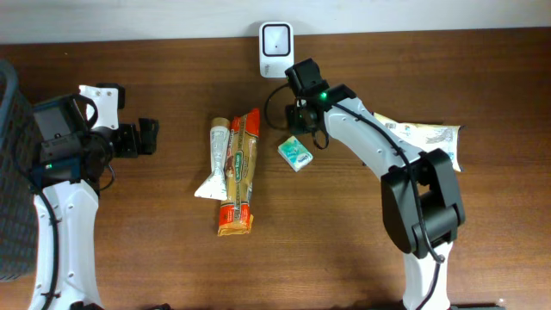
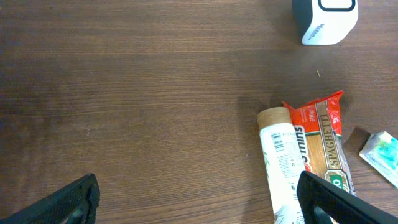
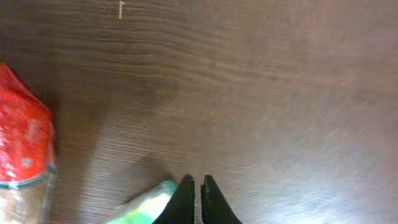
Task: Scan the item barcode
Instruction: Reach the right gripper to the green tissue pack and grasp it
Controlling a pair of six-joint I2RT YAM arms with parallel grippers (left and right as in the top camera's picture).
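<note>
A small green-and-white packet (image 1: pixel 296 153) lies on the wooden table just below my right gripper (image 1: pixel 303 127). In the right wrist view that gripper (image 3: pixel 198 184) is shut, and the packet (image 3: pixel 146 204) lies on the table below its fingertips, with nothing visible between the tips. The white barcode scanner (image 1: pixel 276 48) stands at the table's far edge, close behind the gripper. My left gripper (image 1: pixel 151 136) stands open over bare wood at the left, its dark fingertips (image 2: pixel 73 200) wide apart.
A white tube (image 1: pixel 217 159) and a red-orange spaghetti pack (image 1: pixel 241 172) lie side by side mid-table. Another white-and-green pack (image 1: pixel 428 138) lies at the right, partly under the right arm. A dark basket (image 1: pixel 9 172) stands at the left edge.
</note>
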